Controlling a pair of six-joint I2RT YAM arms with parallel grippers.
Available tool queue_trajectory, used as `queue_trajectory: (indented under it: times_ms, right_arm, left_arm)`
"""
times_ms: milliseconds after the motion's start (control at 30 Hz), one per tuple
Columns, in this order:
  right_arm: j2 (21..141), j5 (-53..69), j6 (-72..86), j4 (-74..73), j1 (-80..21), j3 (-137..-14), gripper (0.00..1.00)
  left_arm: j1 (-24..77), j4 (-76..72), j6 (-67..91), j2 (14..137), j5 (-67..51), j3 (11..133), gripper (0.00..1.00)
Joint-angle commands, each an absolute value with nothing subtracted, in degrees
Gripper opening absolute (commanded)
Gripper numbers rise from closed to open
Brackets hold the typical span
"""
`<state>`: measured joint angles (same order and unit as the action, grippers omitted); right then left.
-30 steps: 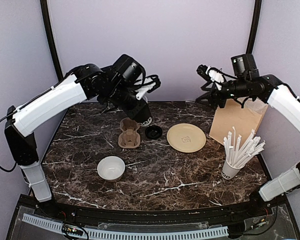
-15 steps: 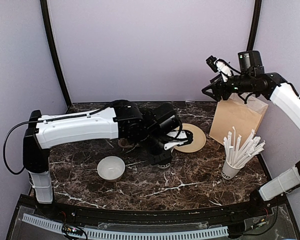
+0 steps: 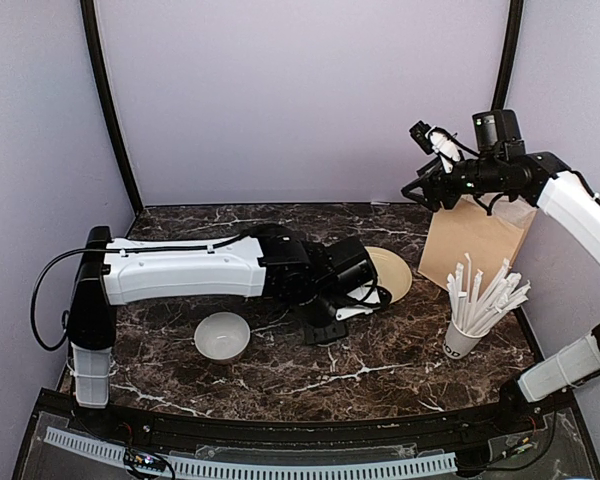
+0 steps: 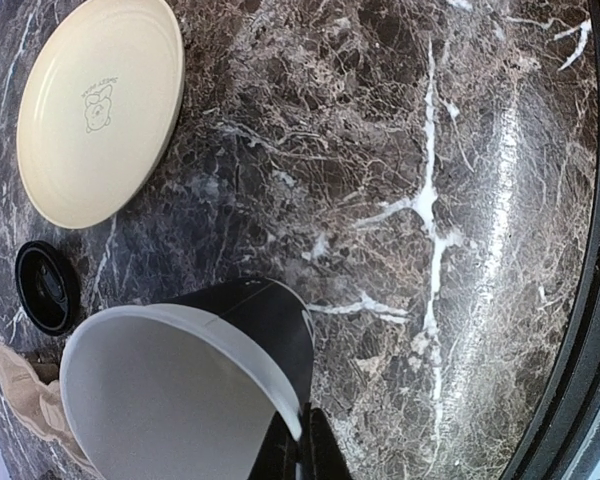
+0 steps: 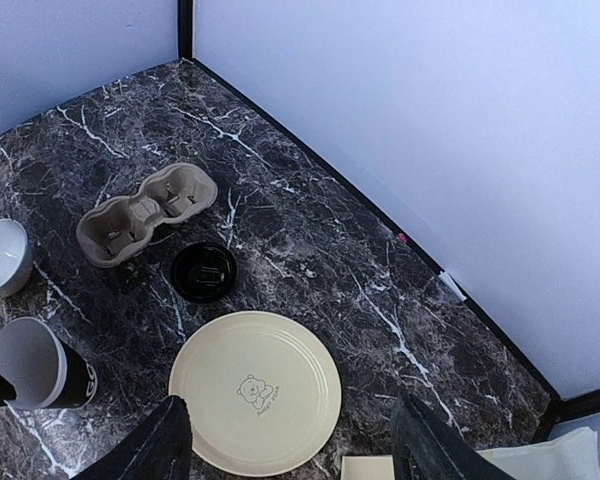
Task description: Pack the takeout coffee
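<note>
Left gripper [image 4: 302,452] pinches the rim of the tilted takeout coffee cup [image 4: 170,400] near the tabletop's [image 3: 380,360] middle. Its black lid [image 4: 47,288], a cup carrier [image 5: 145,213] and a cream plate [image 4: 100,105] lie just behind. Right gripper [image 5: 290,402], fingers spread, hangs high by the paper bag [image 3: 475,245].

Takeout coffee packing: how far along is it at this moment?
Done: nothing is packed. The cup is lidless, and the black lid lies loose beside the empty carrier. In hand: the left fingers pinch the cup's rim, with the cup tilted. The right fingers are open and hold nothing. Left, probably: put the lid on, then move the cup into the carrier or the paper bag.
</note>
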<state>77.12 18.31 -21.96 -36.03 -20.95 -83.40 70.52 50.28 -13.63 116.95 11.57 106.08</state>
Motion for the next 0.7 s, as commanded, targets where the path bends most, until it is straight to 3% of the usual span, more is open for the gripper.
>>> queue_trajectory:
  times_ms: [0,300,400,500,567,667]
  right_arm:
    - [75.6,19.9,-22.0,-34.1,-20.7,-82.5,0.68]
    - [75.0,20.5,-22.2,-33.5,-20.7,-81.1,0.68]
    - [74.8,20.7,-22.4,-33.5,-20.7,-80.9,0.68]
    - [74.5,20.6,-22.7,-33.8,-20.7,-81.1,0.68]
    - [74.3,21.0,-22.9,-34.5,-20.7,-81.3,0.67]
    - [73.9,21.7,-23.1,-35.8,-20.7,-81.9,0.68]
  left_arm:
    - [71.1,51.8,-15.4,116.0,10.6,105.1,0.01]
    - [71.1,52.7,-17.3,116.0,7.7,103.4,0.05]
    - [71.1,52.6,-17.4,115.9,7.6,103.2,0.12]
    - [71.2,54.7,-17.3,115.8,8.0,104.5,0.31]
    - [71.3,56.0,-17.5,114.7,8.4,105.8,0.39]
    - [71.3,55.9,-17.9,110.8,10.2,106.9,0.42]
